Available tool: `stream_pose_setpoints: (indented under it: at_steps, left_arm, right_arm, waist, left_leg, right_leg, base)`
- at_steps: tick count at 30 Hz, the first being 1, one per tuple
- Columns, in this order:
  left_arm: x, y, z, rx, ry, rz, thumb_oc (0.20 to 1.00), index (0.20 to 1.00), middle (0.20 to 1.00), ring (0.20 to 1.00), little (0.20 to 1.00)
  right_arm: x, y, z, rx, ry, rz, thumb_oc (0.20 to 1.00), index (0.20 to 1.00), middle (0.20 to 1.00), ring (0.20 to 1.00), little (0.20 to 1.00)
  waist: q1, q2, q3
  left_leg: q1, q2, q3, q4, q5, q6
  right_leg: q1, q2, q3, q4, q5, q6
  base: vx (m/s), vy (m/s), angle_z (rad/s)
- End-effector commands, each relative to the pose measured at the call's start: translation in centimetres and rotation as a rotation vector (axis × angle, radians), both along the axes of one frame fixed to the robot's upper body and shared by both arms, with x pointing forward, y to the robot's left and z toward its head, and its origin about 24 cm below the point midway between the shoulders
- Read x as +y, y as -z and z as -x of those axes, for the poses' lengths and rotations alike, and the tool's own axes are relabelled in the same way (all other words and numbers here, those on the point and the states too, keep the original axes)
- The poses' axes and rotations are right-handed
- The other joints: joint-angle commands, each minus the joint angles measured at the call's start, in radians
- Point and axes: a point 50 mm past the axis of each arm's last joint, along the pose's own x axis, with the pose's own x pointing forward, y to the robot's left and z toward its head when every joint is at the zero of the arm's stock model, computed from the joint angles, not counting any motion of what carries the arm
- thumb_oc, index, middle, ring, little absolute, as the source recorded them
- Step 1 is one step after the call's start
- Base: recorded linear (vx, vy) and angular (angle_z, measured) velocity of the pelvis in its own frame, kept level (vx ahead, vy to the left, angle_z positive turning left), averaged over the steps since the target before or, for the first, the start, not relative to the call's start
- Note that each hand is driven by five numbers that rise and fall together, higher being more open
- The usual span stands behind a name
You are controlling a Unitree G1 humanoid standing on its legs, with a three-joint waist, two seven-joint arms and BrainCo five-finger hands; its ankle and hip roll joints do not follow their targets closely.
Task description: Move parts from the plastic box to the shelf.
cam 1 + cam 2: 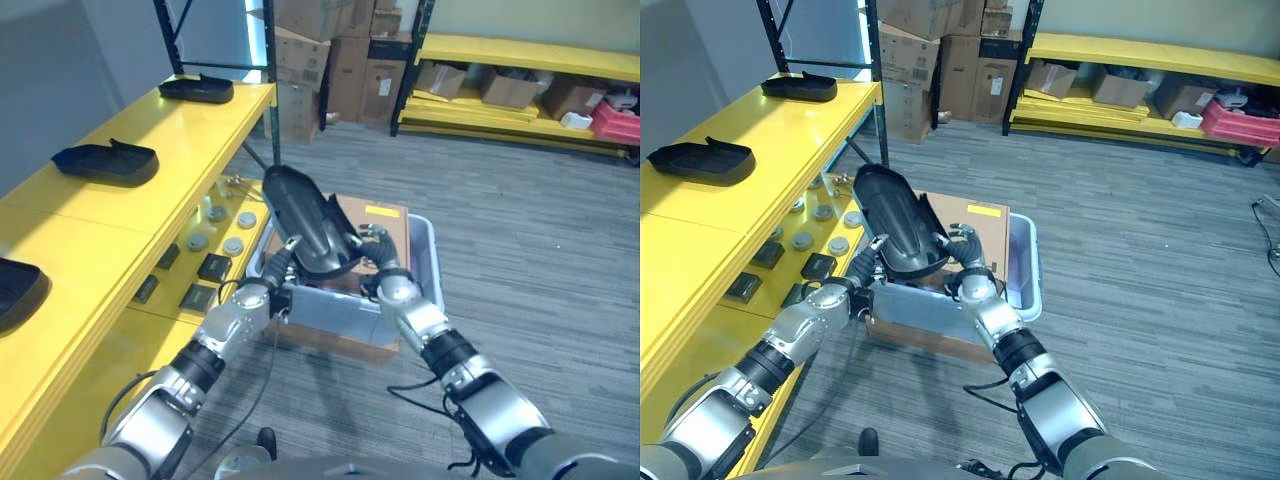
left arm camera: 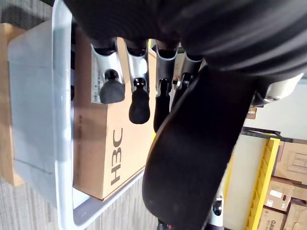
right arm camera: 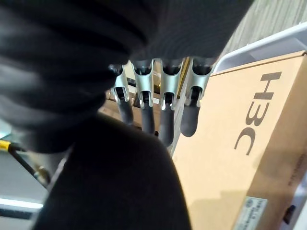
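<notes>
Down close in front of the robot, the left hand holds one big black part up over the plastic box. The left hand grips the part's near end from the left side. Its fingers curl down by the part's dark edge in the left wrist view. The right hand opens beside the same end, on the right side. Its fingers stand open, clear of the black part, in the right wrist view. The part is long and curved, and it tips up and away from the hands, toward the shelf side.

Under the part sits the plastic box, pale grey with a light rim. A brown cardboard box lies inside it, and the plastic box rests on another brown box on the floor.

Just to the left is the yellow shelf. On its low level lie small round grey pieces and flat black pieces. On its top level lie three black parts: one at the near edge, one in the middle, and one at the far end.

Far back, stacked cardboard boxes stand by the wall. Beside them is another yellow rack with boxes and a red bin.
</notes>
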Motion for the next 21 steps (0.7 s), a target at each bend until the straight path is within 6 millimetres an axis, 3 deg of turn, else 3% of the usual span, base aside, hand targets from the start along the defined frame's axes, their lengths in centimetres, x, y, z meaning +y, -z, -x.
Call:
stream_pose_setpoints:
  at_steps: [1, 5, 10, 11, 13, 15, 18, 20, 21]
  left_arm:
    - [-3.4, -8.7, -2.6, -0.363, 0.029, 0.132, 0.2, 0.2, 0.2, 0.2, 0.2]
    - [-1.2, -9.3, -3.0, -0.427, -0.055, 0.087, 0.2, 0.2, 0.2, 0.2, 0.2]
    - [1.0, -9.4, -3.0, -0.454, -0.132, 0.066, 0.2, 0.2, 0.2, 0.2, 0.2]
    - [3.2, -9.3, -3.0, -0.493, -0.232, 0.039, 0.2, 0.2, 0.2, 0.2, 0.2]
    - [3.7, -9.3, -2.9, -0.502, -0.252, 0.033, 0.2, 0.2, 0.2, 0.2, 0.2]
    - [6.7, -9.6, -2.6, -0.578, -0.352, -0.015, 0.2, 0.2, 0.2, 0.2, 0.2]
    - [8.6, -9.9, -1.9, -0.637, -0.418, -0.046, 0.2, 0.2, 0.2, 0.2, 0.2]
    - [11.9, -11.0, -0.8, -0.717, -0.499, -0.086, 0.2, 0.2, 0.2, 0.2, 0.2]
    - [12.6, -11.3, -0.5, -0.734, -0.52, -0.097, 0.2, 0.2, 0.2, 0.2, 0.2]
  right_arm:
    - [0.0, -2.3, -1.1, -0.082, 0.071, -0.058, 1.0, 1.0, 1.0, 1.0, 1.0]
    - [-1.9, -2.8, -0.6, -0.117, 0.149, -0.061, 1.0, 1.0, 1.0, 1.0, 1.0]
    - [-4.5, -1.9, 0.7, -0.109, 0.21, -0.041, 1.0, 1.0, 1.0, 1.0, 1.0]
    - [-6.9, -0.3, 2.2, -0.065, 0.265, -0.014, 1.0, 1.0, 1.0, 1.0, 1.0]
    - [-7.4, 0.2, 2.6, -0.049, 0.278, -0.016, 1.0, 1.0, 1.0, 1.0, 1.0]
    - [-10.0, 3.0, 5.0, 0.056, 0.351, -0.005, 1.0, 1.0, 1.0, 1.0, 1.0]
    - [-11.1, 5.9, 7.5, 0.159, 0.412, -0.019, 1.0, 1.0, 1.0, 1.0, 1.0]
    - [-12.4, 9.7, 11.3, 0.308, 0.452, 0.011, 1.0, 1.0, 1.0, 1.0, 1.0]
    - [-12.6, 10.5, 12.1, 0.352, 0.456, 0.026, 1.0, 1.0, 1.0, 1.0, 1.0]
  waist:
    - [0.043, 0.036, -0.057]
    - [0.032, 0.035, -0.058]
    - [0.017, 0.034, -0.057]
    - [0.0, 0.031, -0.057]
    - [-0.003, 0.031, -0.057]
    - [-0.015, 0.03, -0.056]
    - [-0.021, 0.031, -0.056]
    - [-0.023, 0.035, -0.056]
    - [-0.022, 0.034, -0.056]
  left_leg:
    - [0.04, -0.001, -0.063, -0.009, -0.066, 0.001]
    - [0.038, 0.0, -0.057, -0.009, -0.067, 0.004]
    - [0.038, -0.001, -0.048, -0.009, -0.068, 0.007]
    - [0.036, -0.001, -0.039, -0.009, -0.068, 0.009]
    - [0.036, -0.001, -0.037, -0.009, -0.068, 0.01]
    - [0.032, -0.004, -0.034, -0.009, -0.07, 0.013]
    - [0.027, -0.009, -0.035, -0.009, -0.073, 0.016]
    - [0.016, -0.019, -0.047, -0.009, -0.073, 0.022]
    - [0.013, -0.022, -0.05, -0.009, -0.074, 0.024]
  right_leg:
    - [-0.019, -0.024, -0.034, 0.049, -0.002, 0.05]
    - [-0.022, -0.023, -0.029, 0.047, -0.002, 0.051]
    - [-0.026, -0.023, -0.021, 0.045, -0.001, 0.053]
    - [-0.033, -0.022, -0.012, 0.044, 0.0, 0.056]
    - [-0.035, -0.023, -0.01, 0.044, 0.001, 0.056]
    - [-0.043, -0.023, -0.001, 0.045, 0.001, 0.059]
    - [-0.05, -0.025, 0.005, 0.047, 0.0, 0.061]
    - [-0.063, -0.03, 0.009, 0.058, 0.001, 0.067]
    - [-0.069, -0.033, 0.011, 0.066, 0.004, 0.071]
  base:
    - [0.0, 0.0, 0.0]
    - [0.0, 0.0, 0.0]
    - [-0.01, 0.003, -0.02]
    - [-0.03, 0.014, -0.02]
    - [-0.03, 0.012, -0.05]
    - [-0.03, 0.012, -0.11]
    - [-0.02, 0.006, -0.13]
    - [-0.05, -0.022, -0.09]
    - [-0.04, -0.035, -0.06]
